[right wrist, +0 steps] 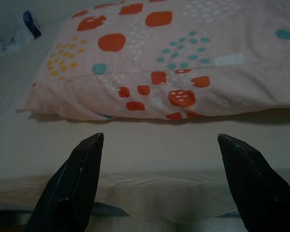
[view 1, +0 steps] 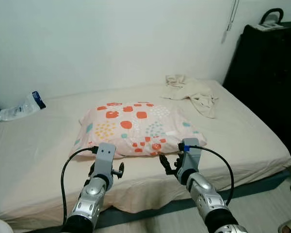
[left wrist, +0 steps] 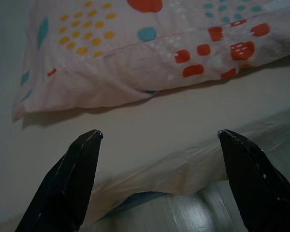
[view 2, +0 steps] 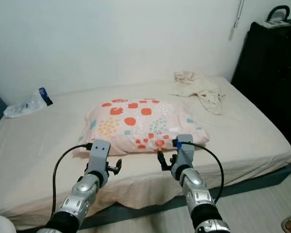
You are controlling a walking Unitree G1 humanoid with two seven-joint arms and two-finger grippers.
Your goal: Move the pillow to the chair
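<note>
Progress on the task is nil so far, as you can judge from the scene: the pillow [view 1: 138, 127] lies flat on the bed [view 1: 34, 160], untouched, and only the edge of a white chair is visible from the head camera, so both the pickup and the carry remain ahead of you.

Pillow position: it sits near the middle of the mattress, its long side facing the robot and set a little back from the bed's near edge. It is pale pink, printed with red, yellow and teal spots.

Left gripper [view 1: 106, 171]: it hovers over the near strip of the bed, just short of the pillow's front left corner. Its wrist camera shows the two black fingers spread wide, with nothing between them and the pillow's flanged edge just beyond the tips.

Right gripper [view 1: 169, 164]: it is level with the other, just short of the pillow's front right portion. Its fingers are also spread wide and empty, with the pillow's front seam straight ahead.

Both grippers are near the pillow but apart from it, with a band of bare sheet between tips and fabric.

Other items: a crumpled beige cloth [view 1: 191, 91] at the far right of the bed, a plastic bag [view 1: 20, 108] at the far left, and a dark cabinet [view 1: 269, 73] beside the bed on the right.
</note>
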